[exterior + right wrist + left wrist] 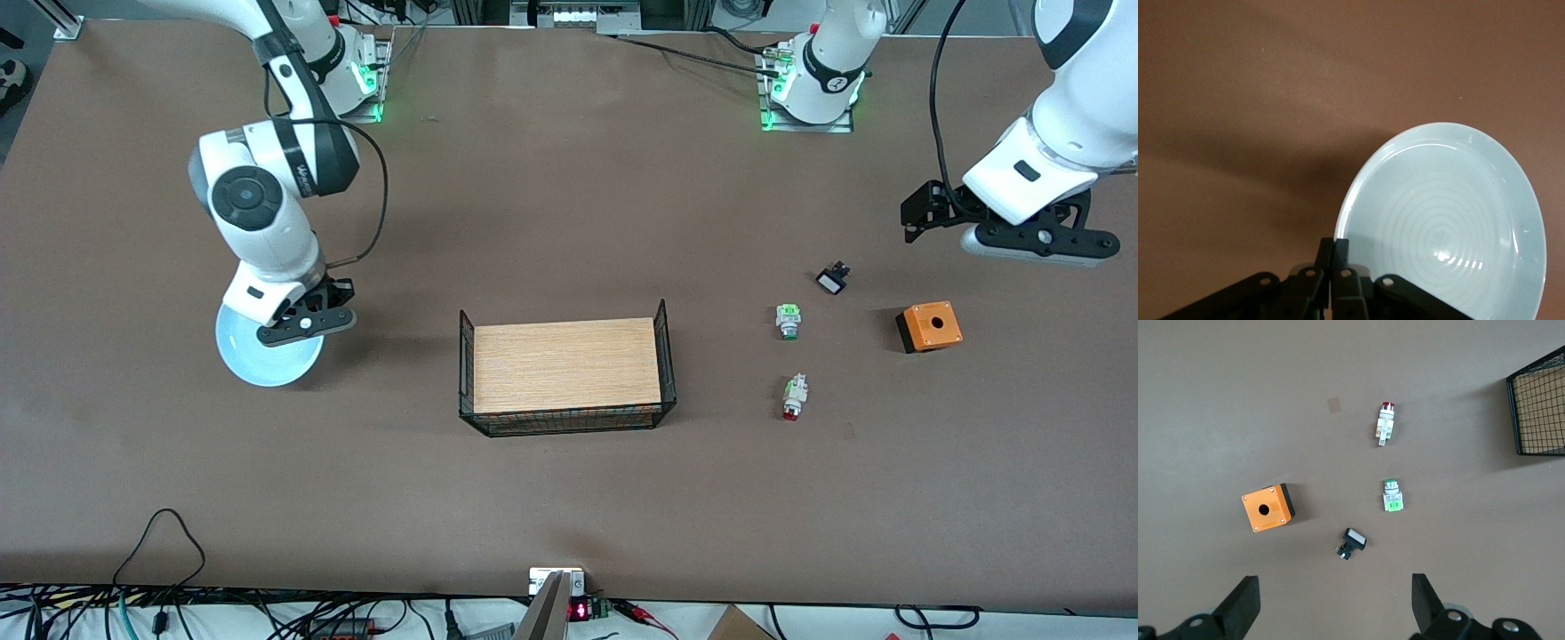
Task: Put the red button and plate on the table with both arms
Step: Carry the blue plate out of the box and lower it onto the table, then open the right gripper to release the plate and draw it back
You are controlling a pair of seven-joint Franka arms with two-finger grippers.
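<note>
My right gripper [307,324] pinches the rim of the plate [267,356] at the right arm's end of the bench [569,498]. My left gripper [1005,233], wide and empty, hangs over bare bench; the red button [794,396] lies nearer the camera, long axis running near-to-far, red cap nearest.

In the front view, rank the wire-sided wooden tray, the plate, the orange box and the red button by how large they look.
1. wire-sided wooden tray
2. plate, partly hidden under the right gripper
3. orange box
4. red button

All four gaps are clear; none are close enough to doubt.
</note>
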